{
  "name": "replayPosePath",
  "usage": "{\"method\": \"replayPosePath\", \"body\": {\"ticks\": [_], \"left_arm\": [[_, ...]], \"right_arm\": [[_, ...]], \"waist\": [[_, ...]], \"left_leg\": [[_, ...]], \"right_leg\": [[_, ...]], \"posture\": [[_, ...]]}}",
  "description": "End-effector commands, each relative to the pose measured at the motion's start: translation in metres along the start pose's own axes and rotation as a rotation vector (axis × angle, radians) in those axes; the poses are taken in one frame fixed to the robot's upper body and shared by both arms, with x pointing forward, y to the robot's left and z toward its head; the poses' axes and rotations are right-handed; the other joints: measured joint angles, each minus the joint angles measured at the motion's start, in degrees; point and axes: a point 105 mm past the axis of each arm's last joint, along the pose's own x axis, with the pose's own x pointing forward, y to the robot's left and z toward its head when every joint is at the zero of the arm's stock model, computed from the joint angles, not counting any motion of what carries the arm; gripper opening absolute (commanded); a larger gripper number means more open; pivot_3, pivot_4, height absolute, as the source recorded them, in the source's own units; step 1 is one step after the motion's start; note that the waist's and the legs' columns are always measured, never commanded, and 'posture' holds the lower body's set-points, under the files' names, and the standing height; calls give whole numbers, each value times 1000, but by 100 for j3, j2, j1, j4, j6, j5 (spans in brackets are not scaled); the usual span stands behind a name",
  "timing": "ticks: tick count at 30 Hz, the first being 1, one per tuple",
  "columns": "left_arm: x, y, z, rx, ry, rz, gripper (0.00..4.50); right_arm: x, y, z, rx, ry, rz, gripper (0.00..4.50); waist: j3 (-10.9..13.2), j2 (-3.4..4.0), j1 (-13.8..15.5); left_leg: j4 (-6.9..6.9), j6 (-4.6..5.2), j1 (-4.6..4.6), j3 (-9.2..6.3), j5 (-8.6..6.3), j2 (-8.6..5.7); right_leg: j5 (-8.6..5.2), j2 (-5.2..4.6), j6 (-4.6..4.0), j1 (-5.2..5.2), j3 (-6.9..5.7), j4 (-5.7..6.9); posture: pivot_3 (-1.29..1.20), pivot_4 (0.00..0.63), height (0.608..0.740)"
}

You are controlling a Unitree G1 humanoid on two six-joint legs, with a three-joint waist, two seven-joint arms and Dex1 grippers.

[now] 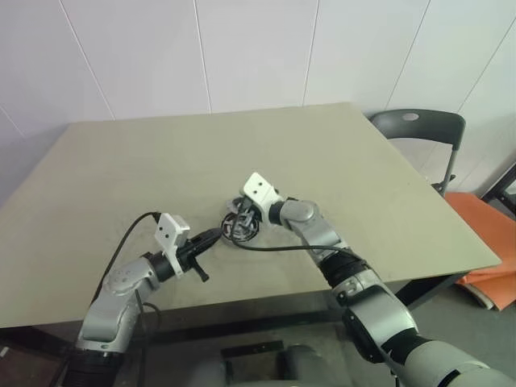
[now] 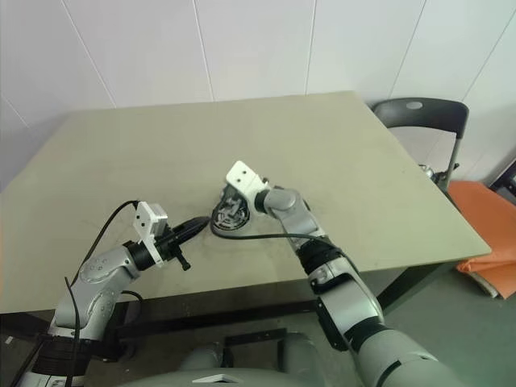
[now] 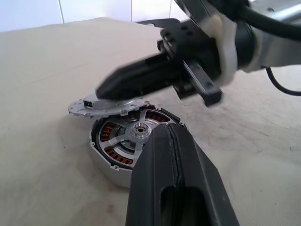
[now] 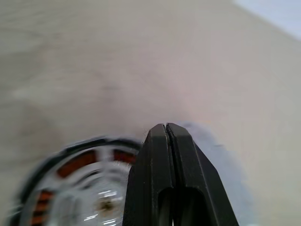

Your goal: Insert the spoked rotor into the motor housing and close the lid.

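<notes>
On the matte beige tabletop (image 1: 121, 177), nearer its front edge than its back, sits the motor housing (image 3: 123, 151) — a short round cup with copper-red windings, the shiny spoked rotor (image 3: 131, 137) seated inside. The right end effector (image 3: 110, 87), black fingers clenched, moves empty above the lid (image 3: 101, 104) — a thin grey disc with a ribbed rim — tilted over the housing's far rim. The left end effector (image 3: 170, 134) hangs clenched and empty just beside the housing.

Beige counter (image 1: 161, 161), matte top. Motor housing (image 3: 110, 162) stands directly on it, near the front edge, roughly midway across. A black cable (image 1: 278, 247) hangs in the air from the right arm's wrist, running back along the arm.
</notes>
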Motion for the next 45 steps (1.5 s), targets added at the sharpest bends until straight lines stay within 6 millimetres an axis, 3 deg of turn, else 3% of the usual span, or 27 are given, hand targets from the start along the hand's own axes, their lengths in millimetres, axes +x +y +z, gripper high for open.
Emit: {"method": "replayPosePath", "body": {"ticks": [1,5,9,17,23,34,45], "left_arm": [[3,-1,14,49,-36,-9,0],[4,-1,16,48,-42,-8,0],[4,-1,16,46,-47,-6,0],[3,-2,17,45,-50,2,0],[3,-3,20,47,-59,2,0],[5,-6,20,39,-65,0,0],[2,-5,23,48,-69,4,0]], "right_arm": [[0,-24,15,-152,-24,-139,38],[-1,-41,9,-490,57,-280,38],[1,-39,4,-715,97,-281,38],[5,-25,3,-649,79,-184,38],[5,-24,0,-706,103,-164,38],[-3,-32,-36,-799,295,-128,38],[-2,-21,-45,-630,320,-46,38]], "waist": [[0,0,-1],[0,0,-1],[0,-1,-13],[1,-1,-7],[1,-2,-2],[0,-3,-4],[0,-3,-8]], "left_leg": [[-2,0,-1,1,0,0],[-1,0,-6,3,0,-1],[-1,0,-6,9,0,-2],[1,3,-4,9,2,0],[2,3,-1,9,2,0],[2,3,2,10,2,0],[2,3,4,10,2,0]], "right_leg": [[0,0,0,-1,0,-1],[0,-2,0,-3,1,-6],[0,-3,0,-5,7,-6],[0,3,0,-4,11,-2],[0,3,0,-3,12,1],[0,3,0,-2,12,1],[0,4,0,-1,13,2]], "posture": [[0,0,740],[0,0,740],[0,0,740],[0,0,740],[0,0,740],[0,0,740],[0,0,740]]}}
